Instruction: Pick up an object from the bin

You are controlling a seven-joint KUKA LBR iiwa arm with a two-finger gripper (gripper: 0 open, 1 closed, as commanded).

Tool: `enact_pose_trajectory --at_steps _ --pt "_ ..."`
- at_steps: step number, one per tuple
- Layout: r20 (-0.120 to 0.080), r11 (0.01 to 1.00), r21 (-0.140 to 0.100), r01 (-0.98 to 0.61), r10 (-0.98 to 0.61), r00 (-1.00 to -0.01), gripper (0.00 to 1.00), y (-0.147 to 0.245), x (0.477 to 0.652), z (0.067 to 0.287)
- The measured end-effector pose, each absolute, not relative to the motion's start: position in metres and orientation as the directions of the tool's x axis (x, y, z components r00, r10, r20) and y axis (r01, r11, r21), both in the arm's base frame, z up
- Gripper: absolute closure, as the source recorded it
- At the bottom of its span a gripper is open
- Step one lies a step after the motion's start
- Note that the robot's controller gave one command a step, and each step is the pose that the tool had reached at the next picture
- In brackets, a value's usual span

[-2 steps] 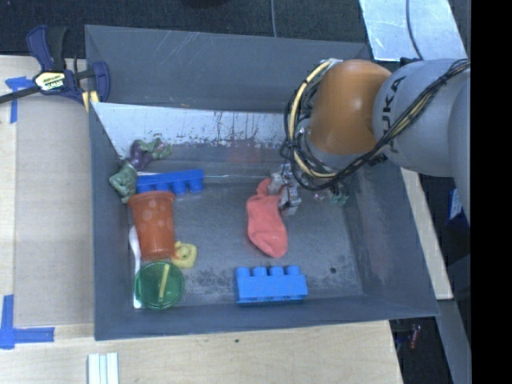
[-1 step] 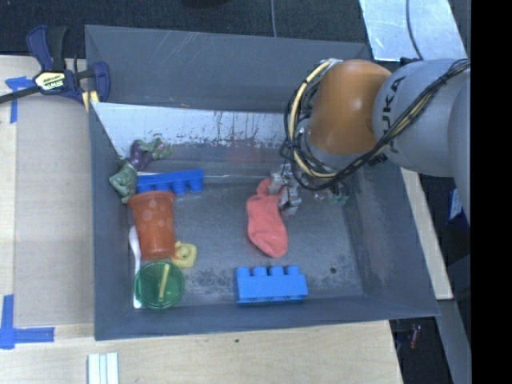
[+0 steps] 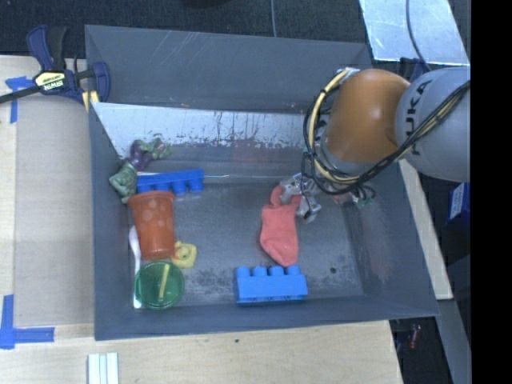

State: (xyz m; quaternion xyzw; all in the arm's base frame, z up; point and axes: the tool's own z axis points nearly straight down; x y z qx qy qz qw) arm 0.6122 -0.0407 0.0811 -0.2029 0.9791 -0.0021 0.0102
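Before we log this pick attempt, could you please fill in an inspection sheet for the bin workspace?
Surface: grey metal bin, dark streaks on its back wall.
Job's things: red soft thing mid-bin, its upper end under the hand.
Clutter: blue brick at front; second blue brick, orange cup, green round lid, small yellow piece along the left.
Grippers: hand over the red soft thing's upper end; grip cannot be judged.
Cables: yellow and black cables looped round the orange wrist cover.
Surroundings: blue clamp at top left, orange object at top edge, pale sheet at top right.
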Motion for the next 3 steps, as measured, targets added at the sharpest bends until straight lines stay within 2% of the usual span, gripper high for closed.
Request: enact_pose_trajectory --at_steps 1,2,3 --pt "-0.015 0.667 -0.022 -0.745 -0.745 -0.667 1.00 -0.039 0.588 0.077" --pt "-0.011 0.608 -0.014 -0.794 -0.794 -0.608 1.00 -0.054 0.587 0.141" --pt "-0.011 0.534 -0.014 -0.845 -0.845 -0.534 1.00 -0.046 0.596 0.224"
